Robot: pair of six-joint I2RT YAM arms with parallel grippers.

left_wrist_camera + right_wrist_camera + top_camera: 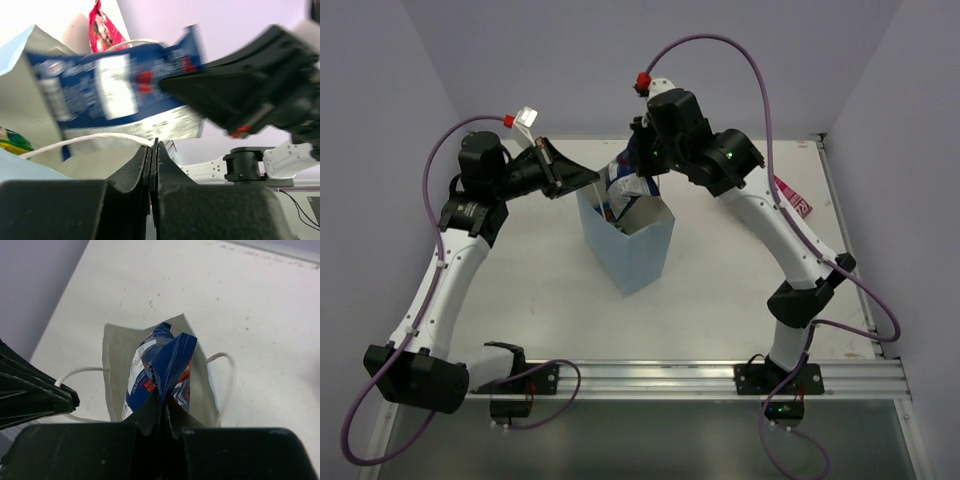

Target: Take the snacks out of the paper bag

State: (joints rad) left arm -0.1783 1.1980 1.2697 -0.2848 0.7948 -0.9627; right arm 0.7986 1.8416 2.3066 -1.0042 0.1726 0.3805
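- The right gripper [164, 402], jaws clenched on the top edge of the dark blue packet [160, 365], holds it over the mouth of the paper bag [640, 260] at centre frame in the top view. The packet's lower end seems not yet clear of the rim.
- The left gripper [154, 145], jaws pinched shut on a white string handle [85, 138], braces the bag from the left.
- Risk: the slick film could slide out of so narrow a pinch and drop back inside. A corner snagging the rim could tip the tall, light bag, and the thin string offers little restraint.
- The packet is glossy, crinkled film. The bag is matte pale-blue paper, white inside, and stands upright on the white surface [520, 300].
- A yellow-green packet [11, 141] appears to sit inside the bag, at lower left of the left wrist view. A red-pink pouch [792, 197] lies on the surface at right of the top view.
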